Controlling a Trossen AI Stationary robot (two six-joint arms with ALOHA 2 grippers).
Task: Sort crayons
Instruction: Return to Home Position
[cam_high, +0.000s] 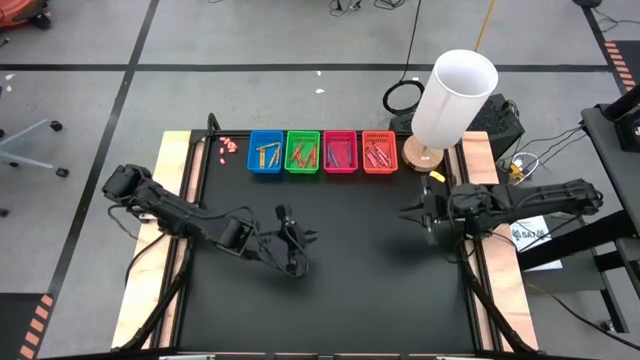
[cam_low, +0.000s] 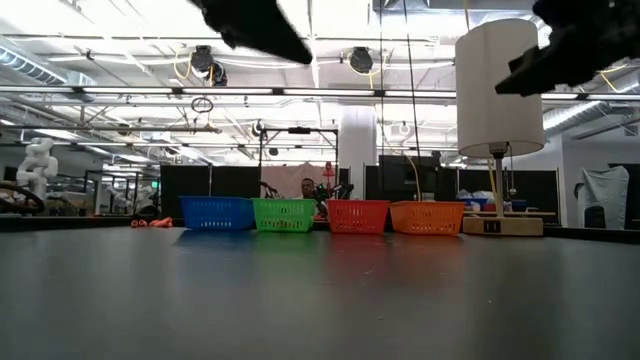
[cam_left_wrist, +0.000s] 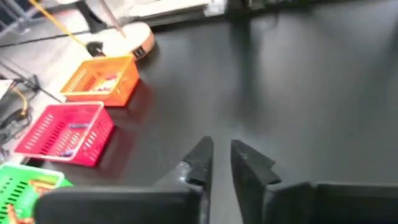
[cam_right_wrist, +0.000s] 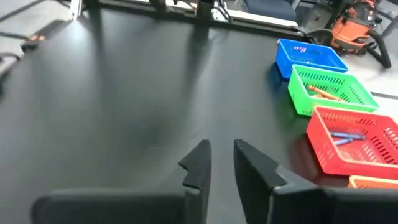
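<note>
The crayons lie inside four small baskets in a row at the table's far edge: blue (cam_high: 265, 152), green (cam_high: 302, 152), pink (cam_high: 340, 152) and orange (cam_high: 379, 152). Yellow-orange sticks (cam_high: 267, 156) are in the blue basket, orange ones (cam_right_wrist: 323, 92) in the green, blue ones (cam_right_wrist: 346, 137) in the pink, and pinkish ones (cam_high: 378, 157) in the orange. My left gripper (cam_high: 308, 238) hangs partly open and empty over the middle of the mat. My right gripper (cam_high: 408, 211) hangs partly open and empty near the table's right side. Both are well short of the baskets.
A cluster of tiny pinkish bits (cam_high: 228, 147) lies left of the blue basket. A lamp with a tall white shade (cam_high: 455, 98) stands on a wooden base (cam_high: 422, 153) at the far right corner. The black mat (cam_high: 350, 290) stretches from the baskets to the near edge.
</note>
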